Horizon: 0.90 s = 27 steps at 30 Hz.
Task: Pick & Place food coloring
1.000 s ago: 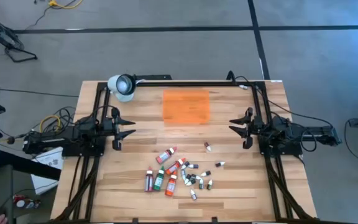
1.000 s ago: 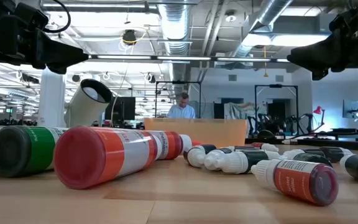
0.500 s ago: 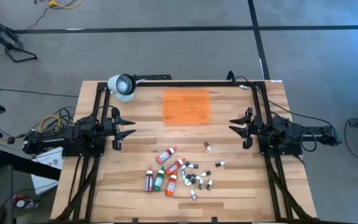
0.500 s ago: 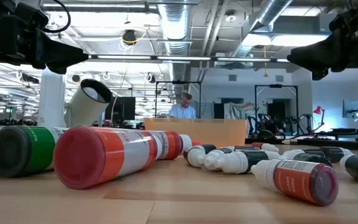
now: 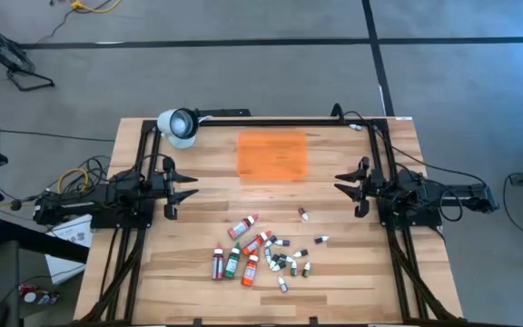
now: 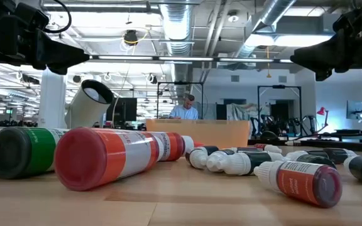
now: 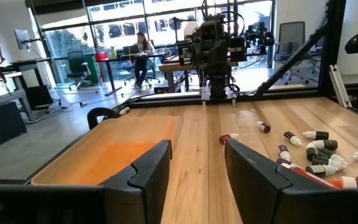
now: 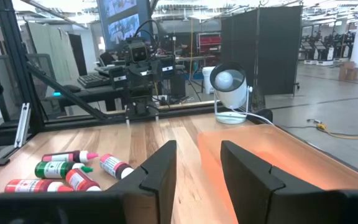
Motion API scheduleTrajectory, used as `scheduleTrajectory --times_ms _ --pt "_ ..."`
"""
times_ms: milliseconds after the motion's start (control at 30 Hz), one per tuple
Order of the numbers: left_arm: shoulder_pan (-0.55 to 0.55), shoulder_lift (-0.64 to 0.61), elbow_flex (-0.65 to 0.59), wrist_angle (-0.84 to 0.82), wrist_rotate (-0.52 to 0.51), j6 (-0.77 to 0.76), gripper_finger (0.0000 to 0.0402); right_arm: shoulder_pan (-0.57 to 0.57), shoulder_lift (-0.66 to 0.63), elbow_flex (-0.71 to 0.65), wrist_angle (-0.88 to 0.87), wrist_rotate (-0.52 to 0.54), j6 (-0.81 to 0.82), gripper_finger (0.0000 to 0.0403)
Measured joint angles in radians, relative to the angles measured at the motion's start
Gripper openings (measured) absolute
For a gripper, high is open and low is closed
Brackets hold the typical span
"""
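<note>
Both grippers are open and hold nothing: left gripper at frame left, right gripper at frame right. Food coloring lies scattered in the lower centre of the wooden table, glossy cylinders with white caps. The low and left wrist views each show a distant person.

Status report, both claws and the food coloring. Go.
Left claw open, parked at table's left side, holding nothing. Right claw open, parked at right. Food coloring bottles lying scattered near front edge, untouched. Orange bin empty; nothing in the way.
</note>
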Motion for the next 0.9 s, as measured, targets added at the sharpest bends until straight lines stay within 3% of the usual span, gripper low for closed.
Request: scheduleTrajectory --times_ms 900 --pt "0.0 0.0 0.0 0.044 0.0 -0.03 0.0148 0.0 0.0 0.0 0.0 0.0 0.0 0.0118"
